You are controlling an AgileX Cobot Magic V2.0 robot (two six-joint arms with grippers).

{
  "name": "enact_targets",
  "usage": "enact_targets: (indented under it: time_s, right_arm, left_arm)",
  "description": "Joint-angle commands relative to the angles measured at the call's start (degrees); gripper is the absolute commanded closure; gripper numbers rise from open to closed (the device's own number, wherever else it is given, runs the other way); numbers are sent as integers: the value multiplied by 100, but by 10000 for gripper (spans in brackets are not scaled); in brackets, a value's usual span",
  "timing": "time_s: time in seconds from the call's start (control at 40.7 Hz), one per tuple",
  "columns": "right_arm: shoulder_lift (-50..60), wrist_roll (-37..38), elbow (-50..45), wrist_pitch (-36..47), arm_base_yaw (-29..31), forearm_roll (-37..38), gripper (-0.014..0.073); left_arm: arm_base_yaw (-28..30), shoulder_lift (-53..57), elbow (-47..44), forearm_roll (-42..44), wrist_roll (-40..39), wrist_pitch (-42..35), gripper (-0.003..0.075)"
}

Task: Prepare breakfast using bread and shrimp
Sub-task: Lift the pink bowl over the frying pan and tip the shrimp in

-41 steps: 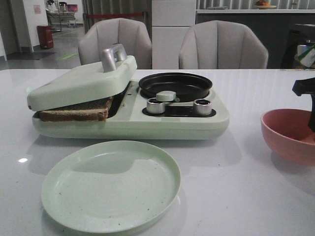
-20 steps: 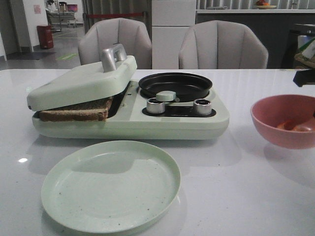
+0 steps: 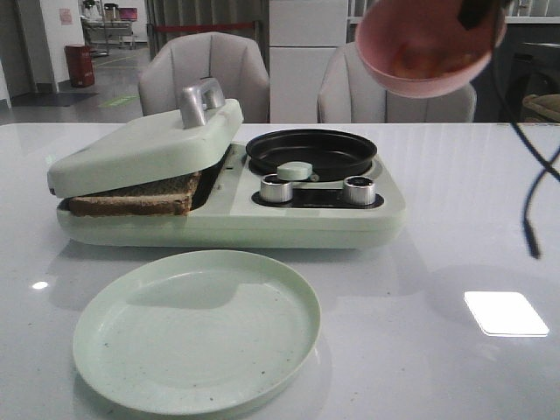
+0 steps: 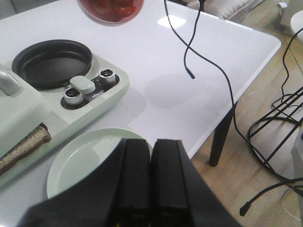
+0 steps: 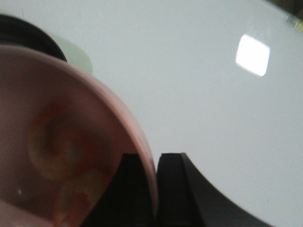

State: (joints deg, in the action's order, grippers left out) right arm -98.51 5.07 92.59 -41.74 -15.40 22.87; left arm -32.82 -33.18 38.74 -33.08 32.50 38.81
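We are seeing the shrimp [image 5: 64, 146] as blurred orange-red and white curls lying inside the pink bowl [image 3: 426, 54], which is hanging in the air, tilted, above and just right of the black pan [image 3: 311, 151]. In the left wrist view the same bowl is cut off by the picture's edge, and only red shapes are showing through it. We are finding the right gripper [image 5: 156, 189] clamped on the bowl's rim, one finger inside and one outside; in the front view the gripper is mostly out of frame, so we are reading its grip from the wrist view alone.

The bread [image 3: 133, 198] is lying in the left bay of the pale green breakfast machine [image 3: 297, 223], under the tilted lid [image 3: 144, 144]. Only its brown crust edge is showing; we are probably looking at two stacked slices, though the lid is hiding the rest. Two metal knobs [image 3: 277, 188] are sitting in front of the pan, and any markings beside them are too small for us to read.

The round green plate [image 3: 197, 328] is resting on the white table [image 3: 437, 350], just in front of the machine. A loose black cable [image 3: 529, 197] is dangling at the right. The left gripper [image 4: 151, 182] is hovering over the plate's near side, its fingers pressed together and holding nothing.
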Motion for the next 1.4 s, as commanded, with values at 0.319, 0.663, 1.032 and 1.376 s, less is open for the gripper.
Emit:
enact_targets:
  time_s: [0.319,0.663,1.032,1.376]
  right_arm:
    - [-1187,3095,1104,-597,-1679,5940,548]
    - [-1825,4089,1138,-1603,-2109,8094,548]
    - [-1757,3117,1450,-1915,-2121,8094,548]
    - [-1757,2625,2054,-1816,-2121,8094,548]
  left_arm:
    - [-30,-8,156,-191,17,-406,620]
    - [-30,-8,156,-181,17,-406,620]
    - [-30,-8,156,-181,17,-394,620]
    - [-30,-8,156,-159,17,-394,620]
